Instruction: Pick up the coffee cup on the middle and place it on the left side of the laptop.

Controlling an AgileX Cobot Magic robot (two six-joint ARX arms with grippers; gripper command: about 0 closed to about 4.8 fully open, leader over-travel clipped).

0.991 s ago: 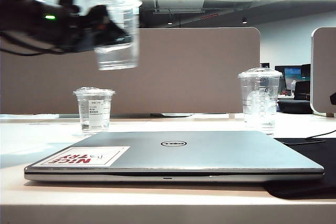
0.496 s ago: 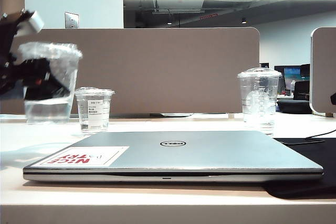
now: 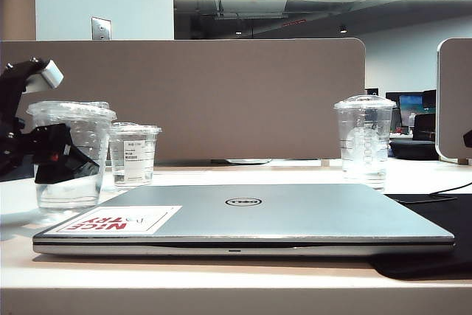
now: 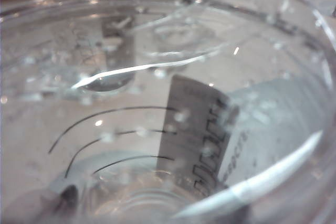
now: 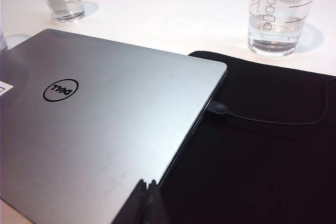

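One claw (image 3: 55,161) grips coffee cup (image 3: 70,154) — beside laptop's (image 3: 243,215) edge.

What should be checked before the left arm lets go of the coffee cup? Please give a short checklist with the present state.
1. Left end effector grips the coffee cup: ok.
2. Cup is left of the laptop: ok.
3. Cup stands upright: ok.
4. Cup base rests on the table: cannot tell.
5. Cup is apart from the labelled cup: cannot tell, they overlap in the exterior view.
6. Right end effector is shut, to the right of the laptop, away from the cup: ok.
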